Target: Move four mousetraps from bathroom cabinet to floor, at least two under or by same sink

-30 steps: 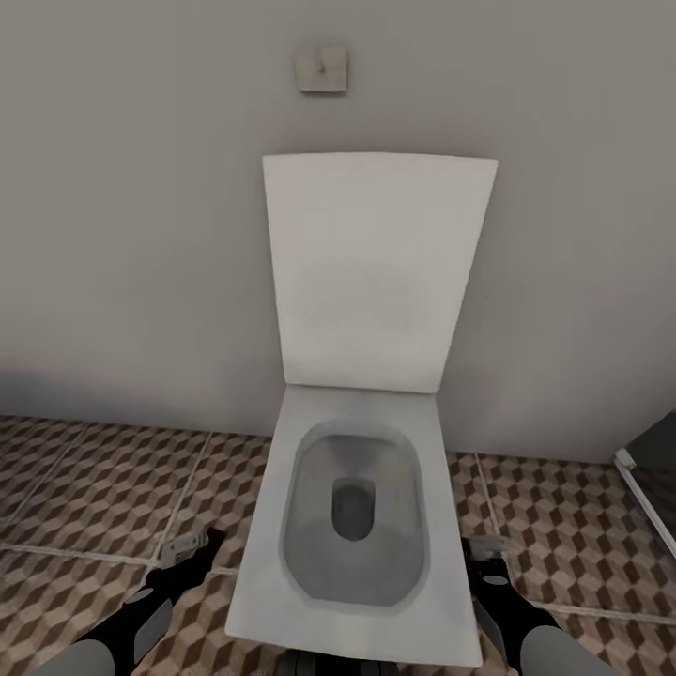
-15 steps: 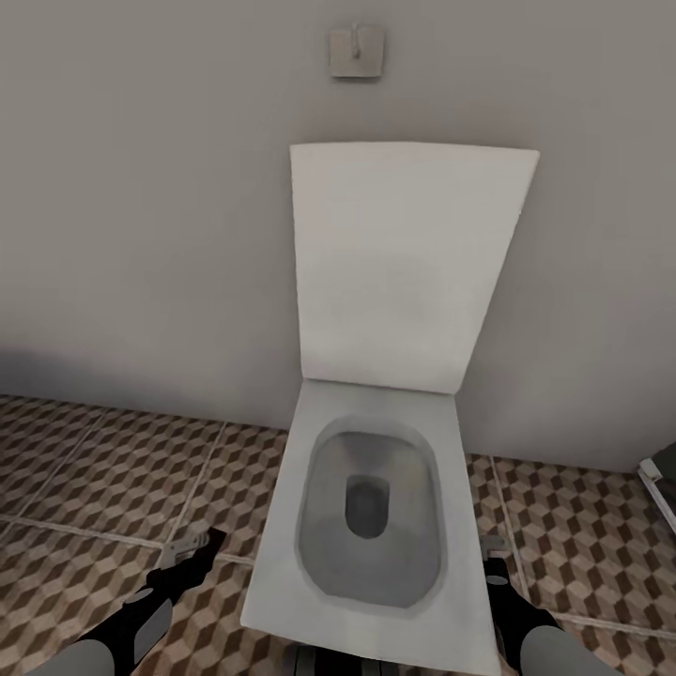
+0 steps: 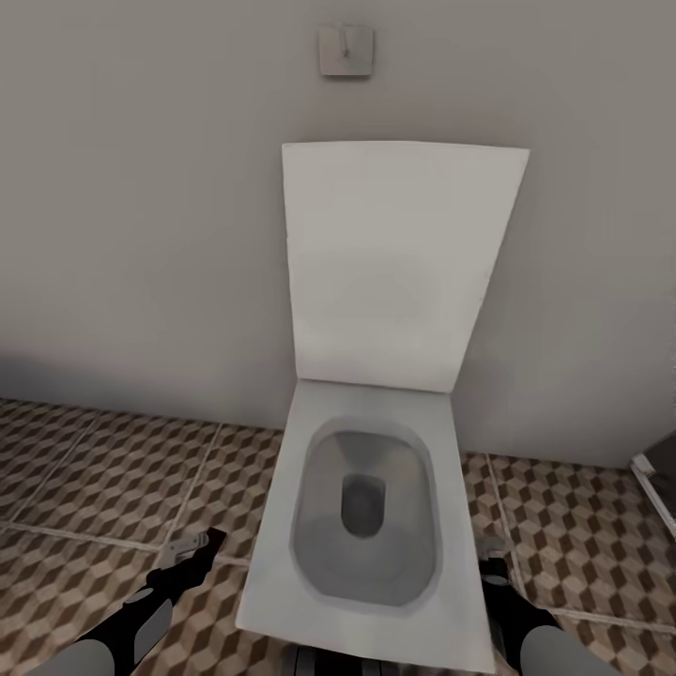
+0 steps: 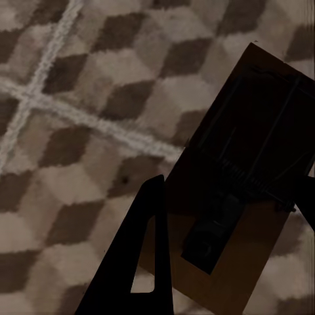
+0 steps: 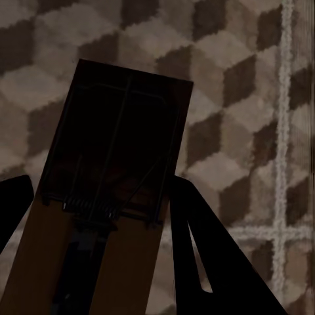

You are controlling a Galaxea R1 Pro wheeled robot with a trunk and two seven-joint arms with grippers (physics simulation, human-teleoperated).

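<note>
One mousetrap (image 4: 252, 157), a brown wooden slab with metal wire parts, sits between the dark fingers (image 4: 141, 262) of my left gripper (image 4: 230, 197), which is shut on it above the bathroom floor (image 4: 79, 131). My right gripper (image 5: 98, 190) is shut on a second mousetrap (image 5: 118, 131) in the same way. In the head view the left gripper (image 3: 192, 554) hangs low at the toilet's left and the right gripper (image 3: 490, 568) low at its right, both over the cube-patterned bathroom floor (image 3: 94, 469).
A white toilet (image 3: 361, 507) with its lid (image 3: 394, 263) raised stands straight ahead against a grey wall, between my two arms. A small metal flush plate (image 3: 345, 51) is on the wall above. A white frame edge (image 3: 655, 488) shows at the far right.
The whole picture has shifted, so the camera has moved: the toilet slid right in the view, then slightly back left. Both grippers keep their hold and their place.
</note>
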